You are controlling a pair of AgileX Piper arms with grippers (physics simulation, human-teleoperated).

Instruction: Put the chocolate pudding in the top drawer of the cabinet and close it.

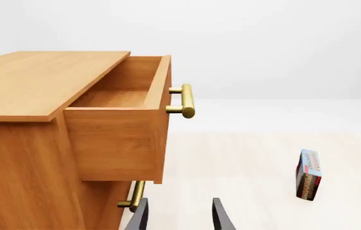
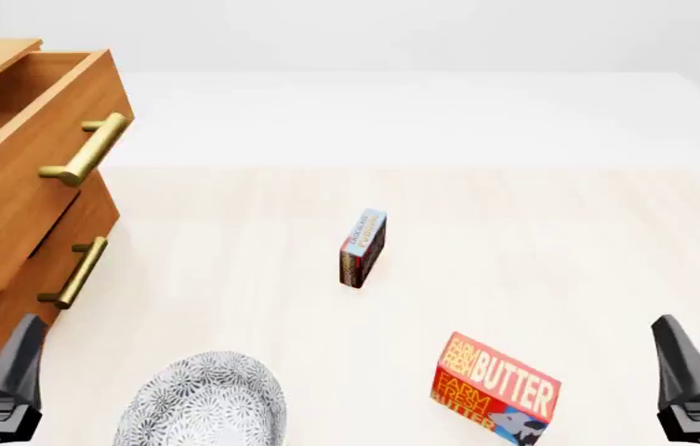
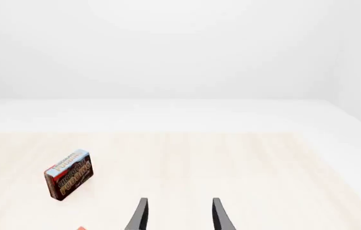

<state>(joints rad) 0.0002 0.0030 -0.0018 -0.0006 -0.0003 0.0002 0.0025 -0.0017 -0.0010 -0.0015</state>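
I'm looking at the chocolate pudding (image 2: 363,248) standing on its long edge near the middle of the bench (image 2: 548,232), clear of everything else. Its long axis is running roughly away from the arms, tilted a little to the right at the far end, with the printed broad face showing toward the right side.

Both end effectors are sitting low at the near edge, well short of the box. The left end effector (image 1: 179,215) is showing its fingers spread with nothing between them; the right end effector (image 3: 179,215) is likewise spread and empty.

In the front view the pudding is lying ahead of both arms and between them, the right looking slightly nearer sideways. From the right wrist view it's forward and off toward the left arm's side; from the left wrist view it's forward and off toward the right arm's side. I'm judging either could reach it.

The top drawer (image 2: 27,158) of the cabinet (image 1: 20,143) is already pulled out and looks empty inside (only part of the interior is visible), at the far left. So I'm favouring the left arm for pick and drop, closing across the thin faces.

Also on the bench: a red butter box (image 2: 495,388) near the front, right of centre, and a patterned bowl (image 2: 207,404) near the left end effector. Both are well apart from the pudding.
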